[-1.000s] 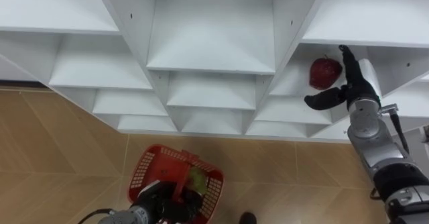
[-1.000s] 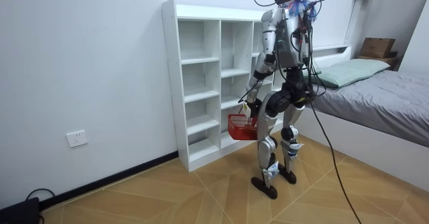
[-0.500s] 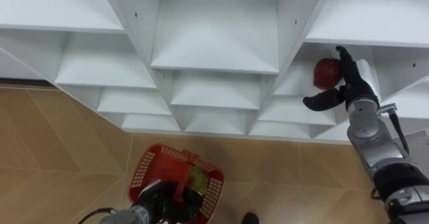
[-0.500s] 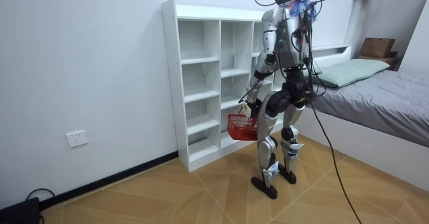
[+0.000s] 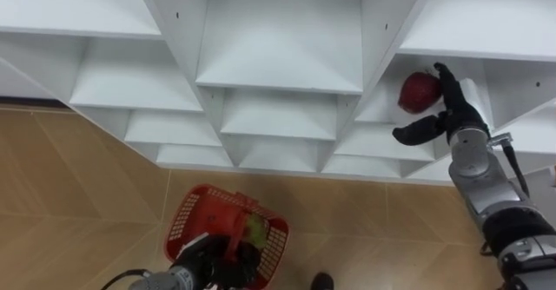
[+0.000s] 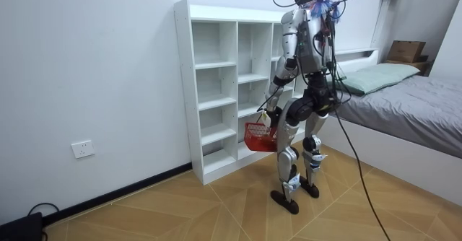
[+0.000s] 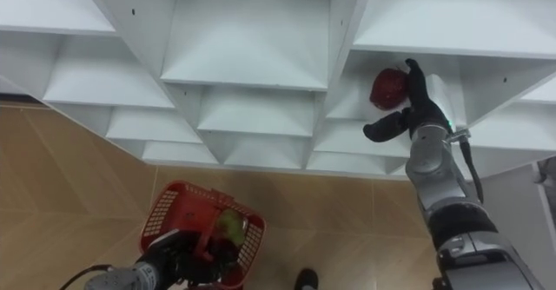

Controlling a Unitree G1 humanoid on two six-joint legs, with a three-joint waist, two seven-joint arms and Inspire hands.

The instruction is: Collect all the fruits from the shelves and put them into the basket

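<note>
While the robot is standing close to the white closet (image 6: pixel 216 89), its right robot hand (image 5: pixel 449 115) is reaching into a compartment in the right column, where a red apple (image 5: pixel 419 92) is sitting on the shelf. Compared with a second ago, the straight fingers are lying closer against the apple's right side, and the thumb is spreading out below it. The robot hand is staying wide and is not yet closing. That is suggesting a grasp is about to begin, with the apple still waiting to be collected. The left robot hand (image 5: pixel 201 262) is curling round the handle of a red basket (image 5: pixel 184 214), which is hanging low over the wooden floor (image 5: pixel 69 194) with a yellow-green fruit (image 5: pixel 254 231) lying inside. The apple is looking round, smooth and glossy, and is probably firm. The basket is looking like plastic lattice with open mesh walls. The closet's panels are showing flat, matte and hard-edged, forming square boxes.
</note>
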